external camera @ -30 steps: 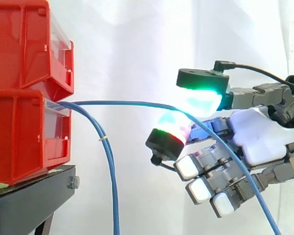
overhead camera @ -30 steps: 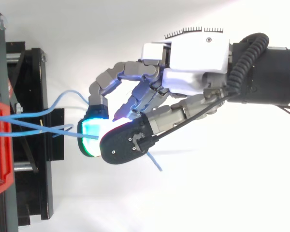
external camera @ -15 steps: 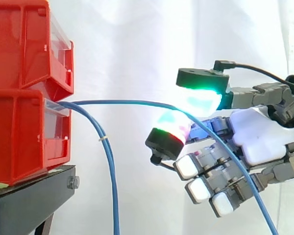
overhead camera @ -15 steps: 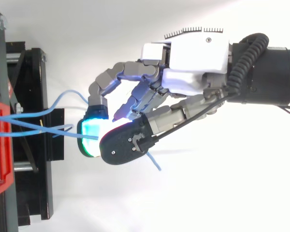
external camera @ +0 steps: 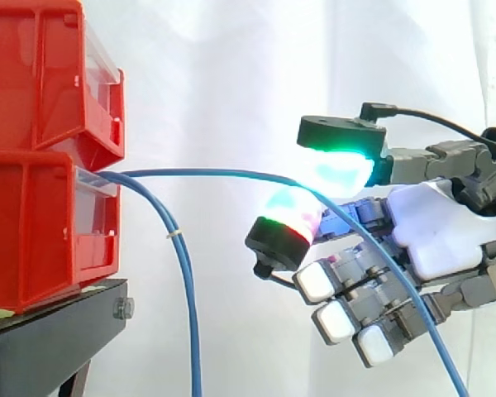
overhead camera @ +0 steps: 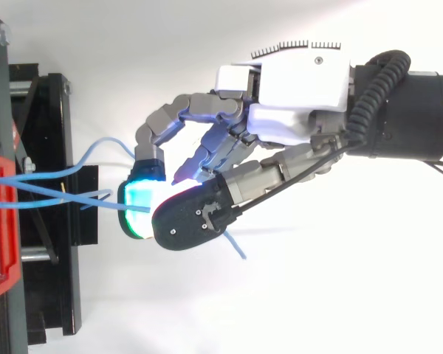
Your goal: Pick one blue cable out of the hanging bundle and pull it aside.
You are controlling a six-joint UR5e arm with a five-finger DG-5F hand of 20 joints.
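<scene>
White curtain backs the red bins [external camera: 50,207]; the hand [external camera: 442,231] pinches one blue cable [external camera: 215,173] between glowing pads [external camera: 339,169], and the cable runs level leftward to the bins.

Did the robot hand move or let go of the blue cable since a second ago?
Nothing visibly changed. The hand still pinches one blue cable between its glowing pads, stretched away from the red bin, and the rest of the bundle hangs as before.
</scene>
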